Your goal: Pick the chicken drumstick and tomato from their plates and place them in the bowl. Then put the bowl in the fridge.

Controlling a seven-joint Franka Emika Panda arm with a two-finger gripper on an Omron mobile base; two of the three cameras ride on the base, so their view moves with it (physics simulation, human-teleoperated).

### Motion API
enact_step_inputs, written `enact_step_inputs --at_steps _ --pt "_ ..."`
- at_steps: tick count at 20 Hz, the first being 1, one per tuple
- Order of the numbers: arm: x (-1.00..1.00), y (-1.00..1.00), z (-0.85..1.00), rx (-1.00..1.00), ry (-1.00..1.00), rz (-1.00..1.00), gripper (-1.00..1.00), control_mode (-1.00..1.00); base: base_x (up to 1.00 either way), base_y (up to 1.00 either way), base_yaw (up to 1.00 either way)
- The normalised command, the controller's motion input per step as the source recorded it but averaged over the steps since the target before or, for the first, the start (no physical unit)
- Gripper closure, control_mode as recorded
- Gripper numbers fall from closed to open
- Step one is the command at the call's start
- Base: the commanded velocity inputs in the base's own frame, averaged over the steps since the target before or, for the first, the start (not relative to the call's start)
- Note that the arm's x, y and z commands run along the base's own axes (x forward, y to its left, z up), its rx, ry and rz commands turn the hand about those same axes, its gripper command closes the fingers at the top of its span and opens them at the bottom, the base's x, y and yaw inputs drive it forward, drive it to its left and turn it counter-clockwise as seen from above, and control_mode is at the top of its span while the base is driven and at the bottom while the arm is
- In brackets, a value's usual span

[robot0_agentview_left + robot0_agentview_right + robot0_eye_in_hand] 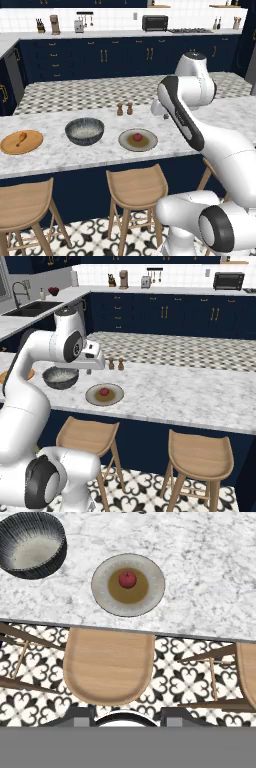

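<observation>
Nothing moved yet: small red tomato (127, 578) sits on its grey-rimmed plate (152, 594), golden drumstick (21, 138) on the wooden plate (32, 145), dark speckled bowl (84, 131) empty between them; gripper's state, can't tell

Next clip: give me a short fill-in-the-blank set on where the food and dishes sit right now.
1. The tomato lies on the ____-rimmed plate.
2. The chicken drumstick lies on the ____ plate.
3. Between the two plates stands the ____, holding no food.
4. Under the counter stand wooden ____.

Missing words: grey; orange-tan wooden; bowl; stools
</observation>
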Motion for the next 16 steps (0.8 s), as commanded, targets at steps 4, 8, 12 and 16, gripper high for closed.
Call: enact_step_inputs --at_steps 4,8,12,16 --pt "-0.19 -0.01 -0.29 -0.01 0.01 0.00 -1.00 -1.00 0.00 0.00 0.00" --pt "-0.05 0.05 -0.89 -0.06 0.00 0.00 -1.00 -1.00 0.00 0.00 0.00" --pt "0.97 0.00 -0.59 0.00 0.05 0.01 -1.00 -1.00 0.00 0.00 0.00" --pt "1.00 0.00 -0.44 0.00 0.00 0.07 -1.00 -1.00 0.00 0.00 0.00"
